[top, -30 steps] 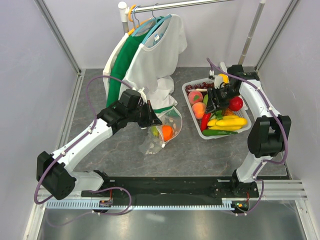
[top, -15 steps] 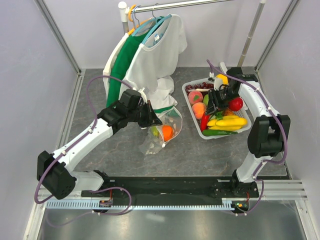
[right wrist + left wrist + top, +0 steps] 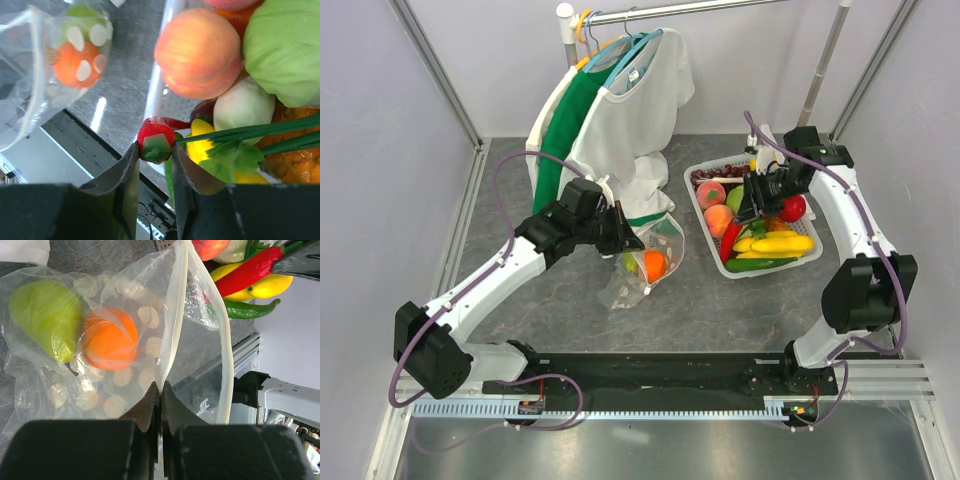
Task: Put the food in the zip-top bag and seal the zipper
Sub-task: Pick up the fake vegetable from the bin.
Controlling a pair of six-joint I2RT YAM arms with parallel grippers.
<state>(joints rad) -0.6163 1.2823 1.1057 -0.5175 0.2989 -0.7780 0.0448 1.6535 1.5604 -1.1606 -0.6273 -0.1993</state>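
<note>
The clear dotted zip-top bag (image 3: 642, 266) hangs at table centre, and my left gripper (image 3: 161, 385) is shut on its mouth edge beside the pale zipper (image 3: 172, 325). Inside the bag lie a green pear (image 3: 42, 315) and an orange fruit (image 3: 110, 340). At the basket's left side, my right gripper (image 3: 155, 150) is shut on the green stem end of the red chili (image 3: 157, 135). More food fills the basket: a peach (image 3: 197, 52), yellow pieces (image 3: 782, 243) and a long green chili (image 3: 760, 265).
The white slotted basket (image 3: 770, 269) stands at the right of the table. White and green garments (image 3: 620, 110) hang from a rack at the back, just behind the bag. Grey walls close in both sides.
My right gripper's jaws have narrowed onto the red chili's stem end, and that arm's elbow has swung to the right. The left arm and the bag have stayed still.
</note>
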